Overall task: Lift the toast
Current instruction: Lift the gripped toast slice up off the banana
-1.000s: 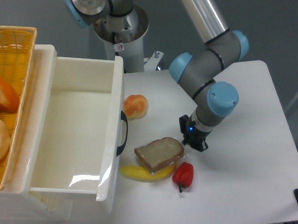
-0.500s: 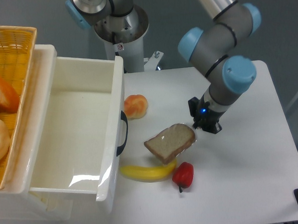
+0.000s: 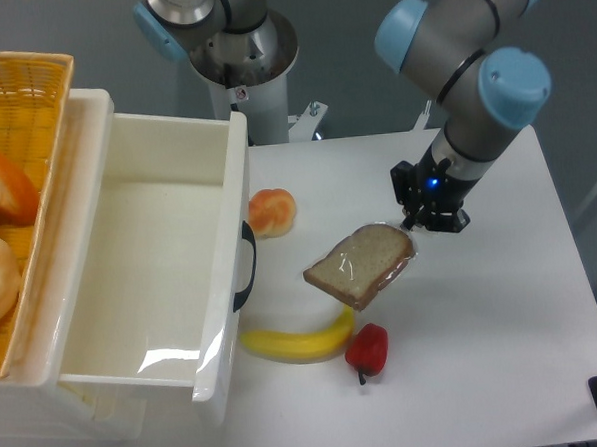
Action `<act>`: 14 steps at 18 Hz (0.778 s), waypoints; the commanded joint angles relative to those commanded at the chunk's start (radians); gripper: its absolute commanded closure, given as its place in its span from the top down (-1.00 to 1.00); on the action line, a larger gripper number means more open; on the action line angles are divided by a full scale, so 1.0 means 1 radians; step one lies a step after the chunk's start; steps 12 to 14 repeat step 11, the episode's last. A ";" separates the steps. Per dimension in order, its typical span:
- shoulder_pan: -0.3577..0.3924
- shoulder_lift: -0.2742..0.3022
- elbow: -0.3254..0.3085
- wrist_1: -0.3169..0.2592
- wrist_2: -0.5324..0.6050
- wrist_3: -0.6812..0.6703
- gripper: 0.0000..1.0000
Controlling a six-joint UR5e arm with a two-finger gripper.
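The toast (image 3: 362,264) is a brown bread slice in clear plastic wrap. It hangs tilted in the air above the table, over the banana's right end. My gripper (image 3: 416,225) is shut on the toast's upper right edge; the fingertips are mostly hidden under the wrist body. The arm reaches down from the upper right.
A yellow banana (image 3: 296,342) and a red pepper (image 3: 367,348) lie on the white table below the toast. A round orange-white bun (image 3: 272,211) sits next to the white bin (image 3: 218,288). A wicker basket (image 3: 32,107) with bread stands at far left.
The gripper has lifted the toast off the banana and carried it up and to the right. The arm has risen. The banana, pepper and bun have not moved.
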 joint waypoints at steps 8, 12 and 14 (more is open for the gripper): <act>0.018 0.058 -0.003 -0.029 0.024 0.002 -1.00; 0.020 0.060 -0.003 -0.029 0.064 0.002 -1.00; 0.020 0.060 -0.003 -0.029 0.064 0.002 -1.00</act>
